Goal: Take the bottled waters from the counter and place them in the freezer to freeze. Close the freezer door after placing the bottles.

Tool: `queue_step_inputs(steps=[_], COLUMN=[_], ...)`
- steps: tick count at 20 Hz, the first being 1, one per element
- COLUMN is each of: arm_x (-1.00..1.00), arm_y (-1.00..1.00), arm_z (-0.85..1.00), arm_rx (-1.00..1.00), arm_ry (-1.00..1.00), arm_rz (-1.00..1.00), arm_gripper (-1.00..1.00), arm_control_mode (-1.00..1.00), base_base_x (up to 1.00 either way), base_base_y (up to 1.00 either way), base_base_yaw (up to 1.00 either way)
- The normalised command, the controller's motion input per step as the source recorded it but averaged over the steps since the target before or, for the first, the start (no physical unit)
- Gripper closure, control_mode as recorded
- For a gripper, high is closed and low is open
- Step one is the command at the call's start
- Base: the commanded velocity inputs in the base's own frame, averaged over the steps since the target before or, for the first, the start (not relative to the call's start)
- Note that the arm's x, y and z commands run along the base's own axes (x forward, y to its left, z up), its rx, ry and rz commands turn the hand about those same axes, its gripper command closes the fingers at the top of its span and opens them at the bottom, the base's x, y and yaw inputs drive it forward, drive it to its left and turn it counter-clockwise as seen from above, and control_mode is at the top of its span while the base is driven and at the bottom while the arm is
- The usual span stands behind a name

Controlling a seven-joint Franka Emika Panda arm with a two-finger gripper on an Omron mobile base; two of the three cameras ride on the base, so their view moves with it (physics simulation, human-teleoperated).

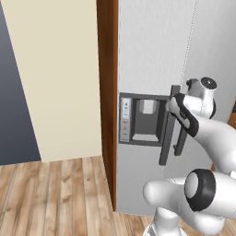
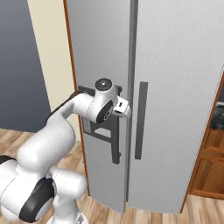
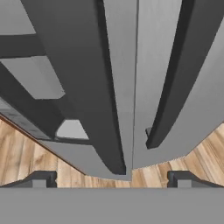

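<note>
Freezer (image 2: 175,87), tall and brushed silver-grey, is shown upright with the freezer door slightly ajar, the other front panel closed and a narrow vertical seam between them. The freezer door (image 1: 147,55) is the narrower panel on the side of the brown wooden side board (image 1: 107,92); a recessed dispenser (image 1: 144,119) with a dark frame and a pale inner niche is set into its front, and a dark vertical bar handle (image 1: 167,138) runs just beside the seam. A second dark bar handle (image 2: 140,120) is carried by the plain door (image 2: 183,144) across the seam.

The gripper (image 3: 111,180) is held in front of the seam, at handle height. Its fingers (image 3: 41,179) are spread as wide as they go, and nothing is pinched or touched between them; in the hand view the lower end of the freezer door's handle (image 3: 109,148) is seen between and beyond the two tips.

Open wooden floor (image 1: 50,198) lies before the freezer, bounded by a cream wall (image 1: 60,78) beside the wooden board. At the far edge of the right base view, brown wooden cabinetry (image 2: 210,166) stands just beside the freezer.
</note>
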Motion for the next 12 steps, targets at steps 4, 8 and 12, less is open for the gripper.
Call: queue_step_inputs(steps=[4, 8, 12], arm_x=[0.01, 0.18, 0.01], arm_y=[0.14, 0.01, -0.04], arm_z=[0.74, 0.08, -0.09], arm_rx=[-0.03, -0.01, 0.0], arm_ry=[0.27, 0.03, -0.09], arm_rz=[0.0, 0.0, 0.0], arm_gripper=[-1.0, -1.0, -1.0], arm_control_mode=[-1.0, -1.0, -1.0], base_base_x=[0.0, 0.0, 0.0], base_base_y=[0.0, 0.0, 0.0], base_base_yaw=[0.0, 0.0, 0.0])
